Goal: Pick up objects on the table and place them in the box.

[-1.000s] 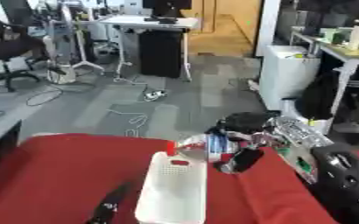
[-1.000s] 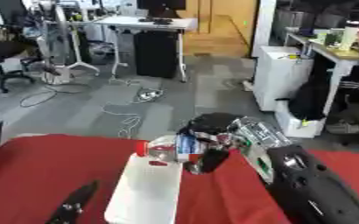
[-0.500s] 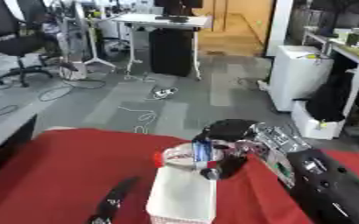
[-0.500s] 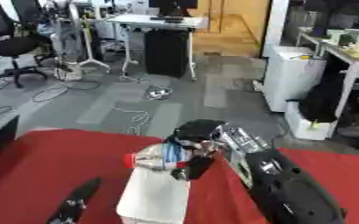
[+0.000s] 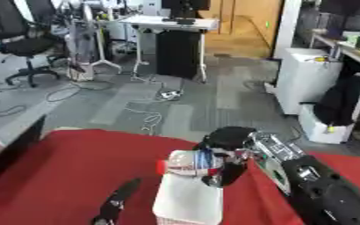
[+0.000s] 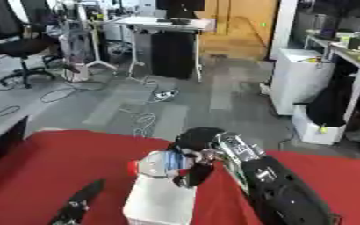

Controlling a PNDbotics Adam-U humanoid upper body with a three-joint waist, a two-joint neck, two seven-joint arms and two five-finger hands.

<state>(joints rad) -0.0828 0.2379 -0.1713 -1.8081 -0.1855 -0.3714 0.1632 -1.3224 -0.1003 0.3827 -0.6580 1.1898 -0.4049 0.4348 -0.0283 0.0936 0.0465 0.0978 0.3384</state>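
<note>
**Bottle carried in over the box's far end**

Since a second ago: the whole view has shifted sideways, so camera moved. Relative to the box, the right hand [image 5: 223,154] with its load has travelled from beside the far right corner to over the far rim.

Right hand: fingers curled round a clear bottle [image 5: 192,162], red cap pointing to the robot's left, blue band on the label near the fingers. Bottle lies on its side across the hand, probably so it can go down flat into the narrow box rather than stand and tip. Thumb hangs below the bottle, dark against the white.

Box [image 5: 187,200]: white, long, open top, running from the hand toward the camera. Bottle sits over its far end, touching or just above the rim; cannot tell which. Inside of box is not readable.

Cloth [image 5: 68,171]: red, covers the table around the box.

Left hand [image 5: 115,205]: low, left of the box, fingers straight and slack, idle, holding nothing.

Judgement: placing step, near its end for this item. Next calls for lowering into the box and uncurling the fingers. Risk: bottle catches on the rim and rolls off onto the cloth.
</note>
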